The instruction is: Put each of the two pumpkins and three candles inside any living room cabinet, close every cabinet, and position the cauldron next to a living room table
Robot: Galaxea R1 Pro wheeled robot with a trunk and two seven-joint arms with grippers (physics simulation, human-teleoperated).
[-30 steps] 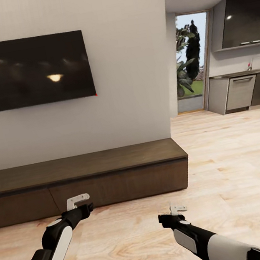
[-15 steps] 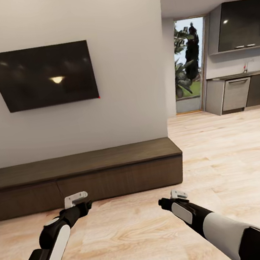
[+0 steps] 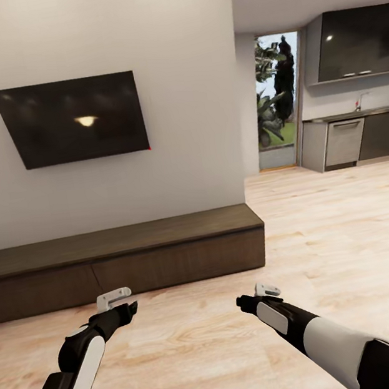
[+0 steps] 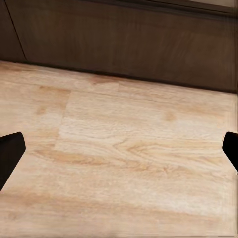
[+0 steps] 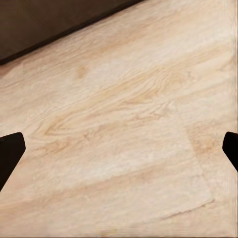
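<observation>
Cabinet: long, low dark brown wooden cabinet (image 3: 124,263) ahead of both grippers, left end cut off.
Left gripper (image 3: 115,297): spread wide, empty.
Right gripper (image 3: 264,290): spread wide, empty; fingertips (image 5: 11,151) barely show.

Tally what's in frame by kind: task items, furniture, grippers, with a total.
Cabinet, dark brown TV unit, drawers shut: 1
Wall TV: 1
Grippers, left gripper and right gripper, both open and empty over the wood floor: 2
Pumpkins: 0
Candles: 0
Total: 4
</observation>
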